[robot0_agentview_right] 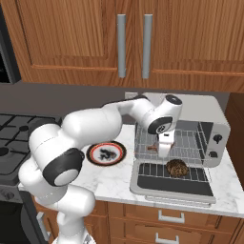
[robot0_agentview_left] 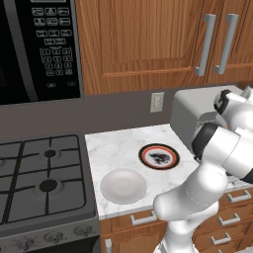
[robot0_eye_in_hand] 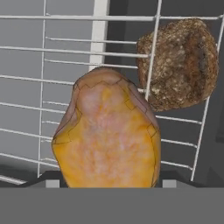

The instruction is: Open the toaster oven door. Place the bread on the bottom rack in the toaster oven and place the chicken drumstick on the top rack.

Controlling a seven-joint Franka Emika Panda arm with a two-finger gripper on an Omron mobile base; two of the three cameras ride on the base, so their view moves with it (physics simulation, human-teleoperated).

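Stove (robot0_agentview_left: 42, 175): black gas hob, far left, flush against the counter.

Microwave (robot0_agentview_left: 39, 47): black, keypad on its right side, hung above the stove.

Counter (robot0_agentview_left: 111, 150): white marble, wooden drawers below, wooden cabinets (robot0_agentview_right: 143, 38) with grey bar handles above.

Bowl (robot0_agentview_left: 123, 186): white, near the counter's front edge, just right of the stove.

Plate (robot0_agentview_left: 158, 156): round, orange-and-black rim, dark printed design in its middle; behind and right of the bowl, apart from it, left of the oven.

Outlet (robot0_agentview_left: 156, 102): white, on the grey wall behind the plate.

Oven (robot0_agentview_right: 217, 125): silver-grey box at the counter's right end. Door (robot0_agentview_right: 171, 186) folded down flat toward the counter front, dark glass facing up.

Top rack (robot0_agentview_right: 190, 143): wire grid drawn forward out of the oven mouth, over the lower one.

Bottom rack (robot0_agentview_right: 152, 170): wire grid drawn out above the open door.

Bread (robot0_agentview_right: 177, 168): dark brown lump sitting on the bottom rack, near its middle; in the hand view it shows through the wires of the upper grid.

Gripper (robot0_agentview_right: 163, 150): pointing down at the top rack, just left of and above the bread. Drumstick (robot0_eye_in_hand: 107, 138): golden-orange, pinched between the fingers, its narrow end toward the top rack's wires; whether it touches them cannot be told.
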